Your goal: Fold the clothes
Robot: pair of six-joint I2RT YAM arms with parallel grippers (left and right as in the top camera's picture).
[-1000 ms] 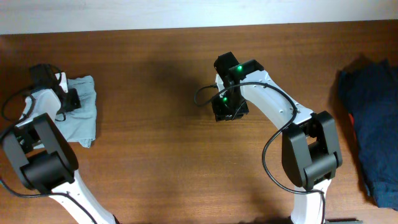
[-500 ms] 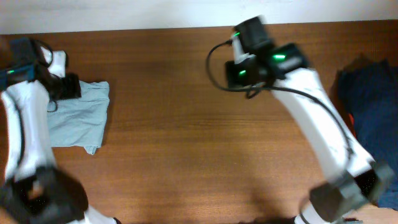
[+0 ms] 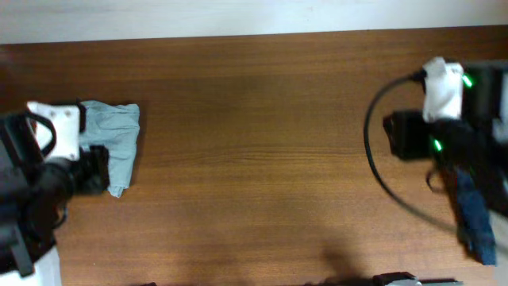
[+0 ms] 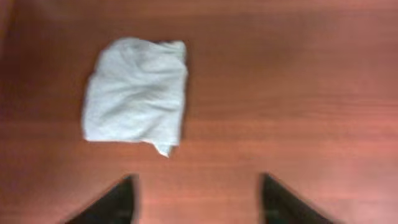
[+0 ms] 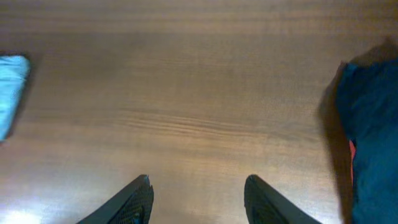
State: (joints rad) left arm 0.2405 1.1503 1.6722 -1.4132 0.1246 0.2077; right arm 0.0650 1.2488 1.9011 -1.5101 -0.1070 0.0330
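L gripper (image 4: 199, 202), R gripper (image 5: 198, 200) pulled back (jaws apart).

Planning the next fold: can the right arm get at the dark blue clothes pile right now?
Probably yes. The right gripper is open and empty over bare table, the dark blue pile lies off to one side, and nothing sits between them.

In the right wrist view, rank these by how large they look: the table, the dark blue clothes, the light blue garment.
1. table: fills most of the frame.
2. dark blue clothes: tall patch at the right edge, cropped.
3. light blue garment: sliver at the left edge, cropped and farther off, so its true size is unsure.
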